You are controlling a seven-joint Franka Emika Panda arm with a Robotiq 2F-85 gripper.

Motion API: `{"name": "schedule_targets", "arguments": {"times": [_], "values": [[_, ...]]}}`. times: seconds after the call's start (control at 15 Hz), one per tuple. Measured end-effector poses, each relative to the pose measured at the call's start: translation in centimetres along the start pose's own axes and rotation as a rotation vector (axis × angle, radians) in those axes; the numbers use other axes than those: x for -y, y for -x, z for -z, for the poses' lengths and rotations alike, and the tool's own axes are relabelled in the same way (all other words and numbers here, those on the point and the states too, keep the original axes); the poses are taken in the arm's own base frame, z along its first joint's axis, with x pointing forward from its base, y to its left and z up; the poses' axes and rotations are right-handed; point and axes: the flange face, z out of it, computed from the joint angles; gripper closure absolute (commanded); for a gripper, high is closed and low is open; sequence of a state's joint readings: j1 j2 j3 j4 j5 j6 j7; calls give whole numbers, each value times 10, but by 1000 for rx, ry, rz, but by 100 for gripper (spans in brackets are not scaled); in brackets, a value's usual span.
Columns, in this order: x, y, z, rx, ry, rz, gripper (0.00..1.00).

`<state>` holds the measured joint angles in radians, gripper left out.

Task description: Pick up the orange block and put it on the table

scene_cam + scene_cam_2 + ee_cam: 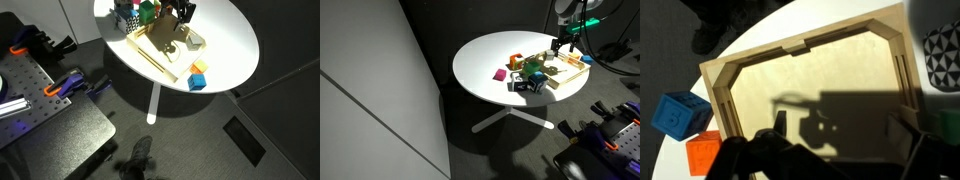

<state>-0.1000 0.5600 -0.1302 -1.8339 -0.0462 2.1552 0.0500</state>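
The orange block rests on the white table just outside the wooden tray's corner, touching the blue cube. In an exterior view the orange block lies next to the blue cube near the table's edge. It also shows in an exterior view. My gripper is open and empty above the wooden tray. The block is off to the side of its fingers. The gripper shows in both exterior views.
Green blocks and other toys stand at one end of the tray. A black-and-white patterned object sits at the tray's far side. Black equipment stands on the floor beside the table.
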Motion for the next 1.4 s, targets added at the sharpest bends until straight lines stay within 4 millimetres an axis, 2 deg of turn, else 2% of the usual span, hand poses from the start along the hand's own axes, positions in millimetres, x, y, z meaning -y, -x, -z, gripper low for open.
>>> {"name": "schedule_targets", "arguments": {"times": [0.27, 0.6, 1.4], "values": [[8, 28, 15, 54, -7, 26, 0], [16, 58, 36, 38, -22, 55, 0], [13, 119, 82, -189, -56, 119, 0]]}}
